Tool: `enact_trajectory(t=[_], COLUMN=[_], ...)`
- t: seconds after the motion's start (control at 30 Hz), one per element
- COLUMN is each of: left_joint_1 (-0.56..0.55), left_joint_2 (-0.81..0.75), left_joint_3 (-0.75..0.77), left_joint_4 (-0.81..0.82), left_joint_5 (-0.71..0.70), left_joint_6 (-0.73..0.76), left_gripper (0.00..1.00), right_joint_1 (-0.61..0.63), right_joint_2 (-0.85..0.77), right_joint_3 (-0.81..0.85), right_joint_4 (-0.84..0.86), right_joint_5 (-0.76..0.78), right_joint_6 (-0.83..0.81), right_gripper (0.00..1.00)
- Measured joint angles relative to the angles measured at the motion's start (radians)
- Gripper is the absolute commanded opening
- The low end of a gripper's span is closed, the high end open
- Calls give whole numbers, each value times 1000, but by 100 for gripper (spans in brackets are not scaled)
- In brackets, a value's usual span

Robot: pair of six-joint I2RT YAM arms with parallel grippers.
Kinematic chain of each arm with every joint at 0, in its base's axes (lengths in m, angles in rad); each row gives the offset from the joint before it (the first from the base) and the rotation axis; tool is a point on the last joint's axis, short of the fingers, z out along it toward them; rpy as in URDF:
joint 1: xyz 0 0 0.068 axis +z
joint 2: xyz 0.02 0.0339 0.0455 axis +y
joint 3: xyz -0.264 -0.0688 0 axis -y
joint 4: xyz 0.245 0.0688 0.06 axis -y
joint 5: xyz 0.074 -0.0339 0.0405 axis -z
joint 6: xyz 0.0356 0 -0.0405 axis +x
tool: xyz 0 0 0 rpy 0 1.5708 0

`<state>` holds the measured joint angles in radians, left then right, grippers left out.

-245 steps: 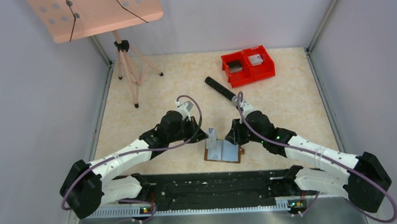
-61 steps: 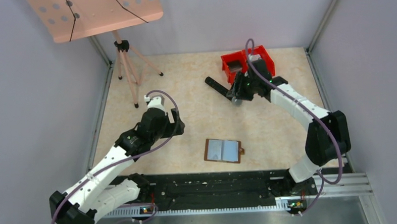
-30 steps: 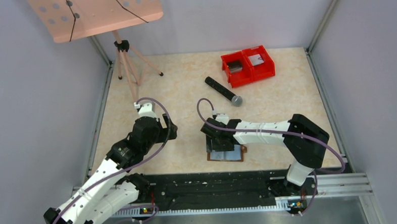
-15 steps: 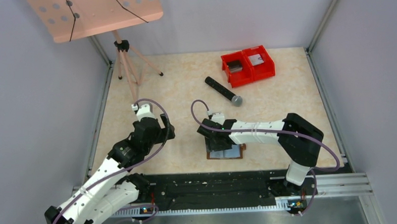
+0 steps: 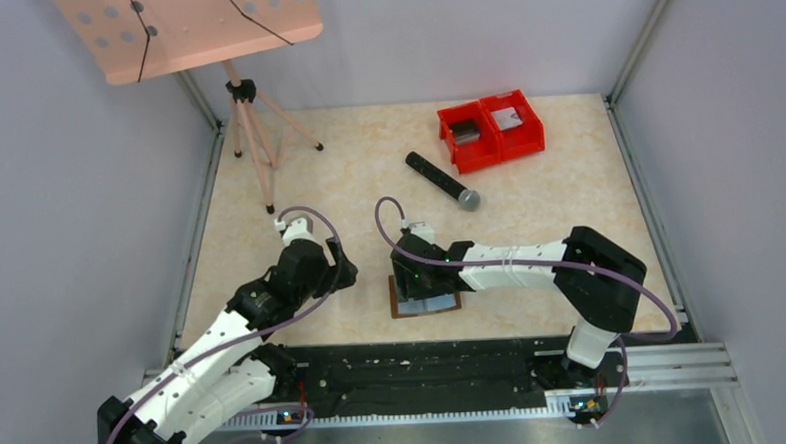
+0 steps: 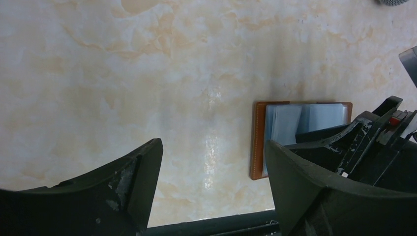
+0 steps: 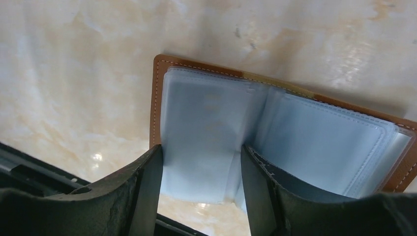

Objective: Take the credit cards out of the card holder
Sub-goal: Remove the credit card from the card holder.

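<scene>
The card holder lies open and flat near the table's front edge, brown leather around grey-blue clear pockets. My right gripper is down on it, jaws apart; its fingers stand on either side of the left pocket leaf. Faint print shows through that leaf, but I cannot make out a credit card. My left gripper hangs open just left of the holder with only bare table between its fingers.
Twin red bins at the back right each hold a flat grey piece. A black microphone lies in front of them. A tripod carrying a pink perforated board stands at the back left. A black rail runs along the front edge.
The right gripper came from the red bins down onto the holder, narrowed its jaws and shifted the holder a little to the left. The left arm swung away from the holder.
</scene>
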<state>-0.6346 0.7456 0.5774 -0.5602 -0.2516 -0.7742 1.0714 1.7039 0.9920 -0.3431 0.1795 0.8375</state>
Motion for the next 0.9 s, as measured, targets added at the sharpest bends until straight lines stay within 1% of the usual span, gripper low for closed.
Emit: enact_trajectory(t=[0.1, 0.17, 0.27, 0.43, 0.9], left_joint_1=[0, 0, 0, 0, 1], left_joint_2=[26, 53, 89, 143, 246], left_joint_3=[-18, -20, -26, -36, -53], left_joint_4=[20, 40, 75, 129, 239], left_joint_5=[42, 74, 117, 175, 293], left_joint_6=[-15, -22, -33, -58, -109], left_gripper=[79, 78, 77, 74, 59], right_joint_1=[0, 0, -1, -5, -40], right_joint_2=[-4, -8, -18, -34, -107], right_joint_3=[-16, -27, -51, -90, -221], right_joint_4=[50, 79, 124, 185, 335], right_joint_5=[-34, -58, -90, -133, -224], right_joint_6=[0, 0, 0, 1, 23], right_gripper=[56, 59, 60, 56, 53])
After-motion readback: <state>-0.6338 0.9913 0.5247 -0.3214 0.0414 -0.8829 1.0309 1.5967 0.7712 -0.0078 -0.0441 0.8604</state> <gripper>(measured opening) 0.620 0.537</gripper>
